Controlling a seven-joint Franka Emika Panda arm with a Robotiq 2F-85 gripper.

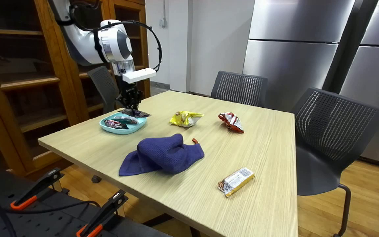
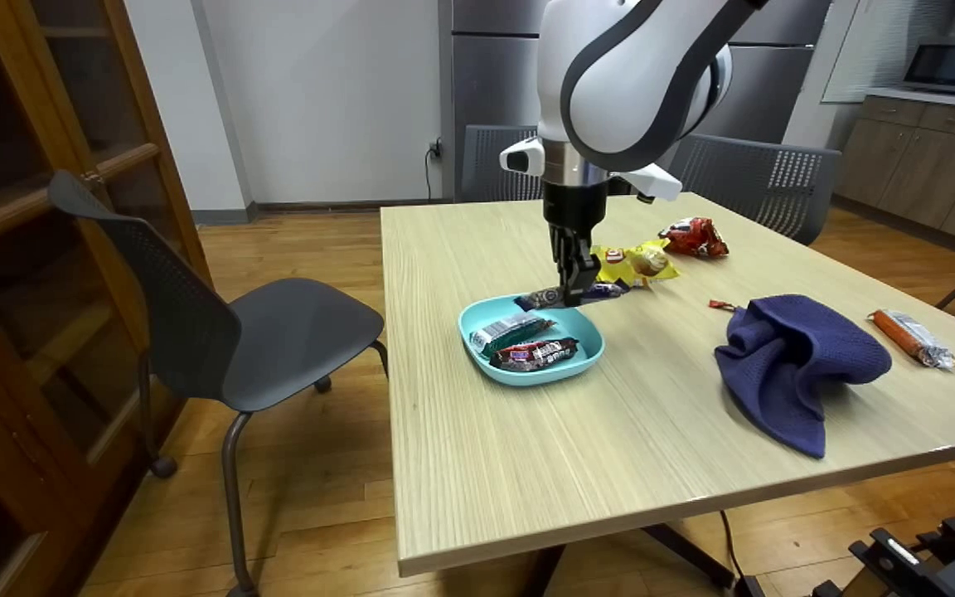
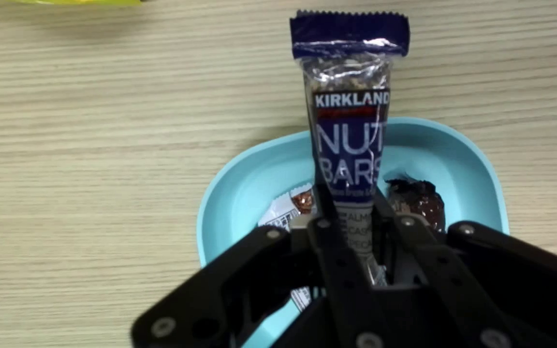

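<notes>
- Gripping a nut bar (image 3: 351, 140), your gripper (image 3: 353, 208) had both fingers clamped against the wrapper's long edges.
- The nut bar's printed side faced you in the wrist view, and its purple end stuck out beyond your fingertips.
- Beneath that grip you had a turquoise tray (image 2: 487, 311); the nut bar stretched out over its rim, though you could not tell from these views whether the two touched.
- In the tray, in an exterior view, you had a green packet (image 2: 511, 333) lying next to a brown packet (image 2: 537, 355).
- Near the tray, in both exterior views, you could see a yellow bag (image 1: 185, 118) on the bench (image 1: 265, 141), and a red bag (image 1: 231, 121) farther from your gripper.
- A crumpled purple cloth (image 1: 166, 154) lay apart from the tray, and a snack bar (image 1: 237, 181) rested well away, past the cloth.
- Beside the bench, on the tray's side, you had a grey chair (image 2: 299, 340).
</notes>
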